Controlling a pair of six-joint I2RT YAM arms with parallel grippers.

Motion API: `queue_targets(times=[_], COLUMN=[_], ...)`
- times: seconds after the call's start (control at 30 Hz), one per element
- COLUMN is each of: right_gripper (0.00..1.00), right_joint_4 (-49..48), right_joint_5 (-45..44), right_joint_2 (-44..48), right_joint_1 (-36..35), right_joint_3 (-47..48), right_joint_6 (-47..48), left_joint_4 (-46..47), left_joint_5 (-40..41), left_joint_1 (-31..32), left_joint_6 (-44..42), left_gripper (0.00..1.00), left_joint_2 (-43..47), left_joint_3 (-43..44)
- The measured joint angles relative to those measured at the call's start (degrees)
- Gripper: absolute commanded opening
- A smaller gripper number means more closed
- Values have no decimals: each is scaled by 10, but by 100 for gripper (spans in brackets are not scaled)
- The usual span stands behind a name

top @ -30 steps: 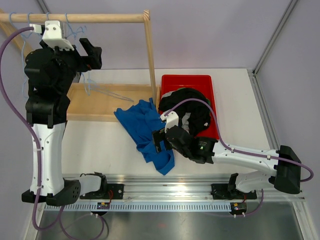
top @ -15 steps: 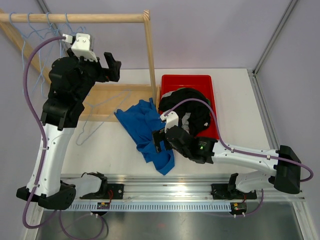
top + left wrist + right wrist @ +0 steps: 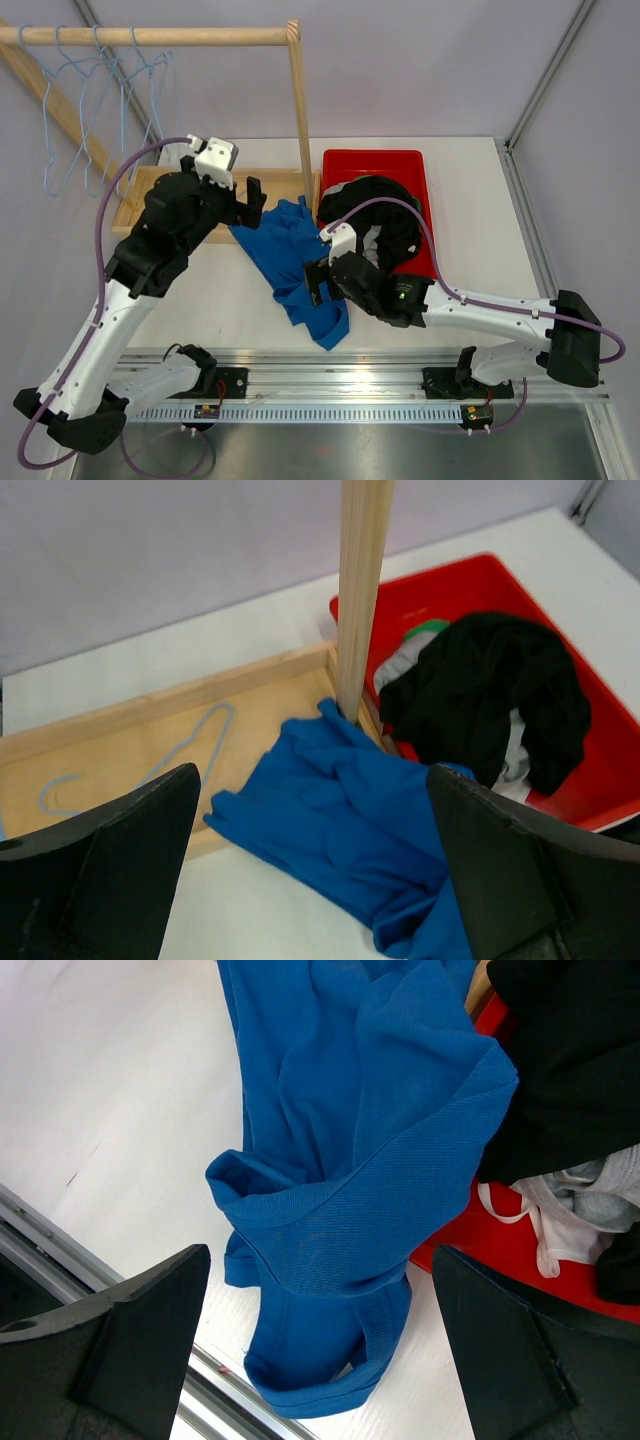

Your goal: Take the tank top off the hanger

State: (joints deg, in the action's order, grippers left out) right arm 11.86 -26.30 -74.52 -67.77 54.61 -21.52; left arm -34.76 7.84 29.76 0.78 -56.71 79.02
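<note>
- Left hand: released, fingers spread wide, holding nothing, poised over the far end of the tank top.
- Right hand: released, empty, over the garment's near end.
- Tank top: blue, crumpled on the tabletop, on no hanger. Its long axis runs from the foot of the wooden post toward the near edge, slanting right.
- Red bin with black clothing: just beside its right side.
- Wire hanger: lying on the rack base.
</note>
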Motion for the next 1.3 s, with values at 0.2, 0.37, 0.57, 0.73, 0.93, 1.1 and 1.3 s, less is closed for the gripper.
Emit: queue_targets(times=[0.2, 0.37, 0.57, 0.73, 0.93, 1.1, 1.3], right_gripper=[99, 99, 100, 100, 100, 99, 100], right_joint_4=[-1, -2, -7, -14, -16, -17, -17], right_joint_5=[0, 2, 4, 5, 6, 15, 20], right_joint_2=[2, 15, 39, 63, 87, 107, 141], right_joint_1=[0, 0, 0, 0, 0, 0, 1], right_joint_3=[-12, -30, -46, -58, -64, -74, -84], right_joint_6=[-3, -4, -6, -6, -5, -5, -2], left_joint_4=[-31, -41, -44, -39, -25, -10, 15], left_joint_5=[5, 12, -3, -35, -52, -60, -61], left_joint_1=[2, 2, -28, -122, -177, -235, -301], left_joint_6=[-9, -10, -12, -12, -13, -13, -12], left_gripper=[99, 99, 99, 99, 96, 94, 93], left_joint_2=[11, -4, -86, -147, -200, -224, -242], left_joint_3=[-97, -143, -146, -150, -150, -150, -158])
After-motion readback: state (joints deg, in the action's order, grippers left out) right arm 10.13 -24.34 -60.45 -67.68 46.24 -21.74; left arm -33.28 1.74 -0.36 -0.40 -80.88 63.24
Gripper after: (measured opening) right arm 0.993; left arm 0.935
